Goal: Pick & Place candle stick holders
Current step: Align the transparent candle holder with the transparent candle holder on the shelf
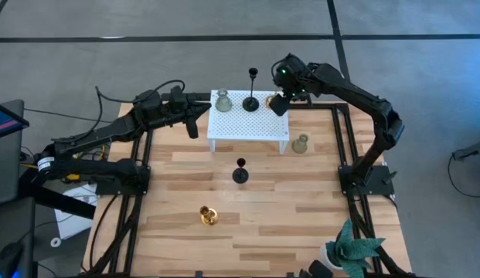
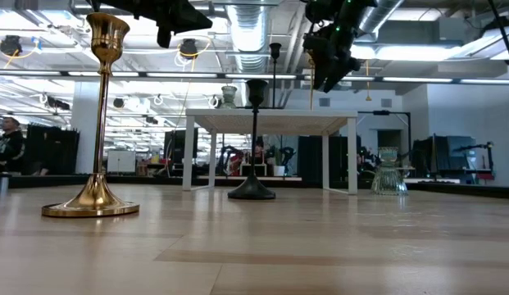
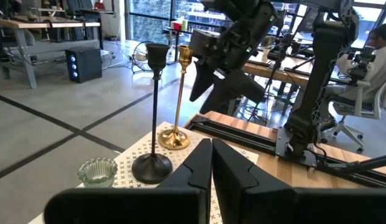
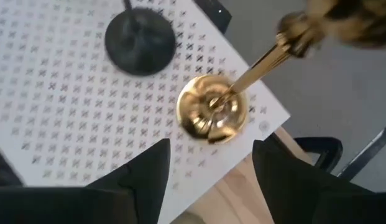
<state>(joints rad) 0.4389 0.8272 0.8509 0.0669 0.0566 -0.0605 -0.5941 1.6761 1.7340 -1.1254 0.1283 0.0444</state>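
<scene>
High view: small white perforated stand [image 1: 247, 123] sits at the far middle of the wooden counter [image 1: 301, 232]. Three holders on it now — pale green glass holder [image 1: 222, 101] at its left, tall black holder [image 1: 251, 102] in the middle, gold holder [image 1: 269, 101] at its right, partly under the right arm.

Right pincer [image 1: 279, 103] hangs just above the gold holder on the stand. Right wrist view: fingers spread apart, gold base [image 4: 212, 115] between and beyond them, stem leaning up past the camera, nothing gripped. Base rests flat on the white dotted top near the corner. Reads as just set down and let go.

Left pincer [image 1: 192, 125] hovers off the stand's left edge; left wrist view shows its fingers [image 3: 196, 165] pressed together, empty.

Left to move, all on the bare wood:
- second green glass holder [image 1: 301, 144], just beside the stand's right front corner
- second black holder [image 1: 240, 171], in front of the stand, mid-counter
- second gold holder [image 1: 208, 216], well forward, nearest the low camera

Low view confirms: gold one [image 2: 93, 123] large in the foreground, black one [image 2: 252, 139] behind it, green glass [image 2: 388, 176] off to the right, all upright.

Judgement: half done, three on the stand and three to go, assuming the stand is the target. Stand's front half looks free for them
</scene>
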